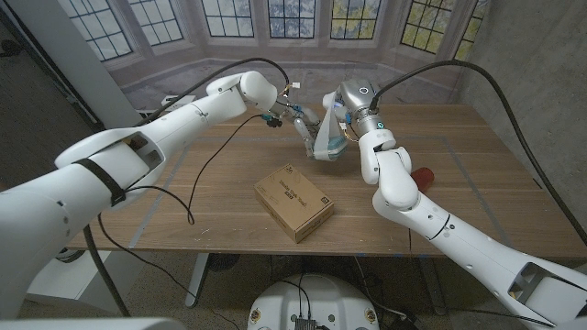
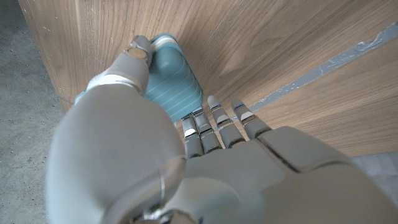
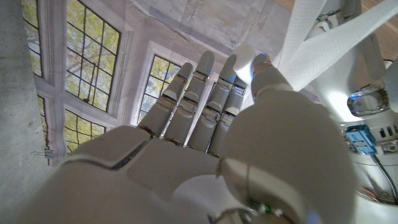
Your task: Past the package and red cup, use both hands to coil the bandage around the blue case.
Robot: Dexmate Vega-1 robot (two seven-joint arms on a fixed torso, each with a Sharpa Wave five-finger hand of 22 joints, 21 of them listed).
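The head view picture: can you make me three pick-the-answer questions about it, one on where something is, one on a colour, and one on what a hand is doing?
1. Where is the cardboard package?
A. mid-table, nearer than the hands
B. on the floor
C. on top of the blue case

2. What colour is the cup beside the right arm?
A. green
B. red
C. yellow

3. What does the left hand hold?
A. nothing
B. the package
C. the blue case

Answers: 1 A, the package lies on the table in front of both hands. 2 B, the cup is red. 3 C, the left hand grips the blue case, with the white bandage at the right hand.
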